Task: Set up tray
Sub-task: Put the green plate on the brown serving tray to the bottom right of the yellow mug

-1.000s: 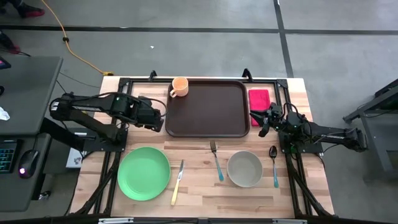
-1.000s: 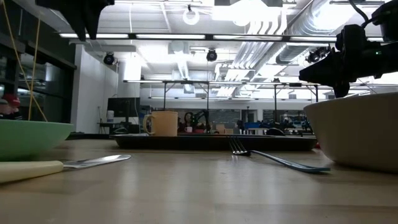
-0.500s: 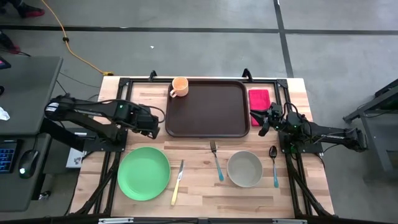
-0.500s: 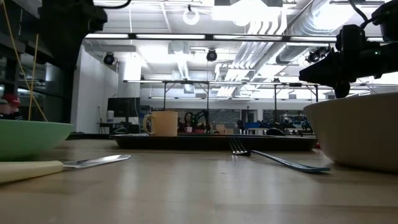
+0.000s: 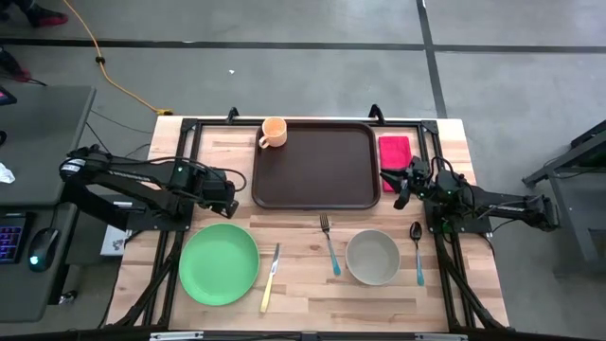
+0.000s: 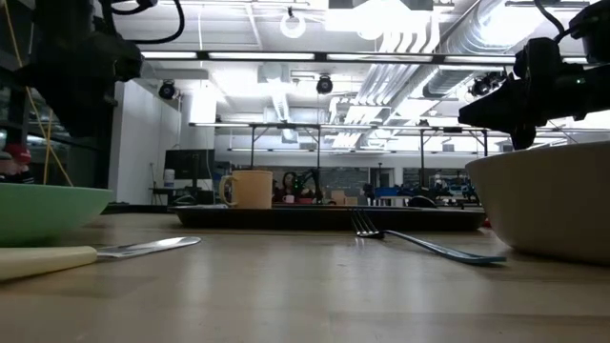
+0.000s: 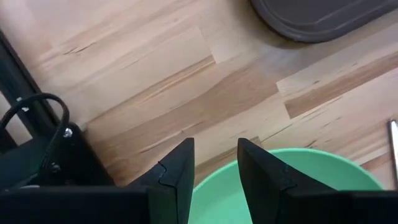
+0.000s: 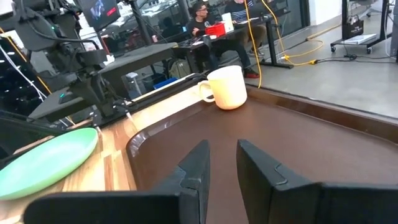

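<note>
The dark brown tray (image 5: 314, 167) lies at the table's far middle, with a cream cup (image 5: 273, 132) standing in its far left corner. My left gripper (image 5: 225, 196) hangs open, pointing down, between the tray's near left corner (image 7: 323, 15) and the green plate (image 5: 219, 263). In the left wrist view, my left gripper (image 7: 216, 163) is over the plate's far rim (image 7: 286, 180) with nothing between the fingers. My right gripper (image 5: 401, 189) is open and level at the tray's right edge. In its wrist view, my right gripper (image 8: 221, 163) looks across the tray (image 8: 292, 143) at the cup (image 8: 225, 87).
A red napkin (image 5: 396, 151) lies right of the tray. Along the near side lie a knife (image 5: 271, 277), a fork (image 5: 329, 244), a cream bowl (image 5: 372, 257) and a spoon (image 5: 418, 251). Bare wood shows between the tray and the plate. People sit in the room behind (image 8: 202, 15).
My left gripper has drawn back from the tray's left edge toward the table's left and near edges, sinking as it went. It now hangs over the green plate's far rim. Its fingers stay open. My right arm has kept still.
</note>
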